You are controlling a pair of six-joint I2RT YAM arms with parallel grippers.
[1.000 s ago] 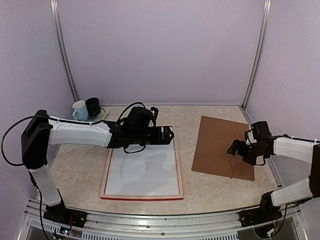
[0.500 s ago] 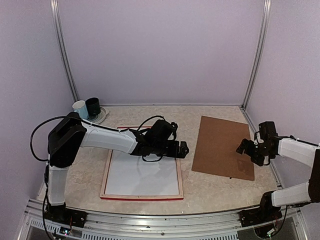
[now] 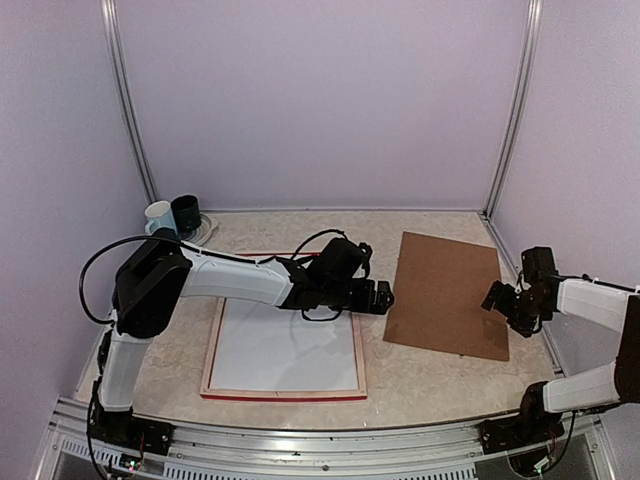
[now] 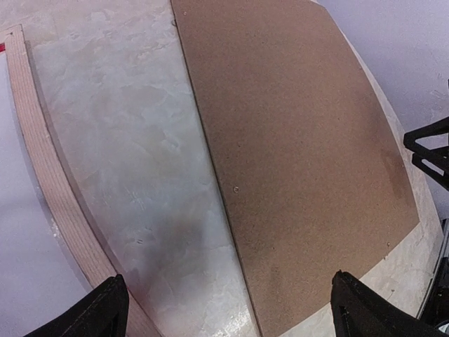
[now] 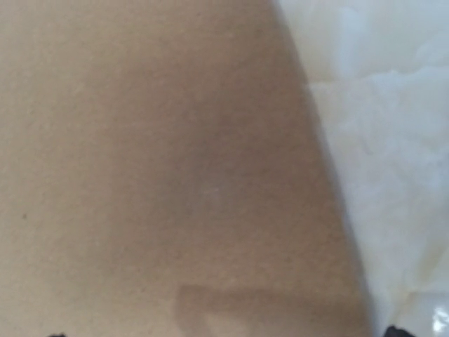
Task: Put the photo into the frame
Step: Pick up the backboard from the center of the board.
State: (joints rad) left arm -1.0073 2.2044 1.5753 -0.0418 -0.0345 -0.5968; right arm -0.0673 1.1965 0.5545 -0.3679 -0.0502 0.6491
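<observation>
Photo (image 3: 280, 350) lies white side up inside the frame (image 3: 283, 394) on the counter (image 3: 430, 385).
Counter beige, marbled, slightly glossy. Frame a thin rectangle, pale wood rails, red near edge; photo fills it. Brown backing board (image 3: 445, 290) flat, grainy, just right of it, not touching. Left arm stretched low over frame's far right corner, left pincer (image 3: 385, 297) wide, empty. Right pincer (image 3: 500, 298) wide, empty, over board's right edge.
</observation>
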